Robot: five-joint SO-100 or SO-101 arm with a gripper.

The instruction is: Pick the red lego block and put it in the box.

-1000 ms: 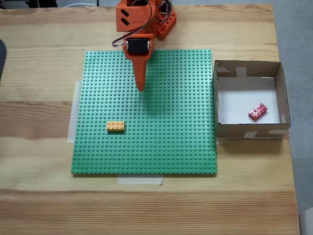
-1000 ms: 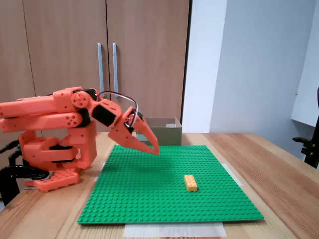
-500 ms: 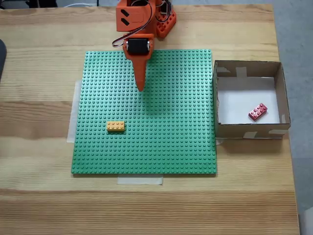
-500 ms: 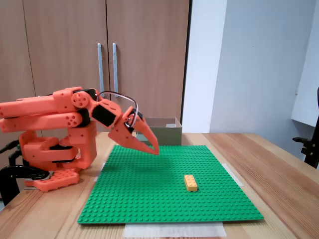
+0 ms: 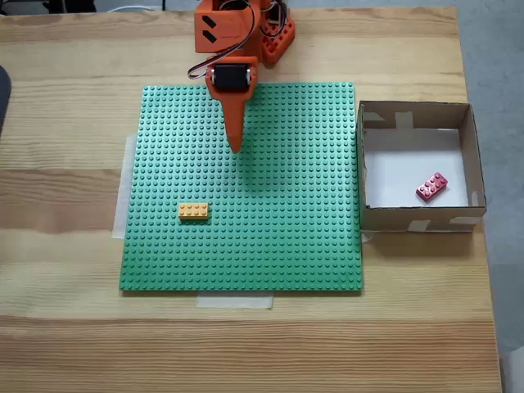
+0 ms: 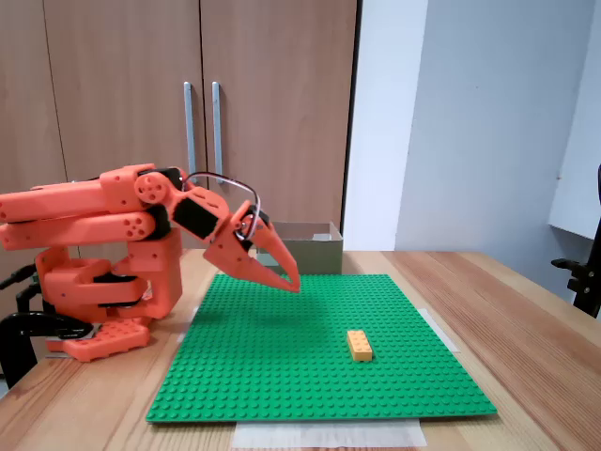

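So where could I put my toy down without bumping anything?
The green baseplate is bare between the yellow-orange brick and the box, and so is the wooden table along the bottom edge. There is only a low gap under the gripper.

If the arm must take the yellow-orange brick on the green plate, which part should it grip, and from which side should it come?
Grip the yellow-orange brick across its two long side faces, coming straight down from above. It lies flat, studs up, on the green baseplate, long axis left to right in the fixed view from above, with open plate all around. The gripper would likely need turning to span the short width.
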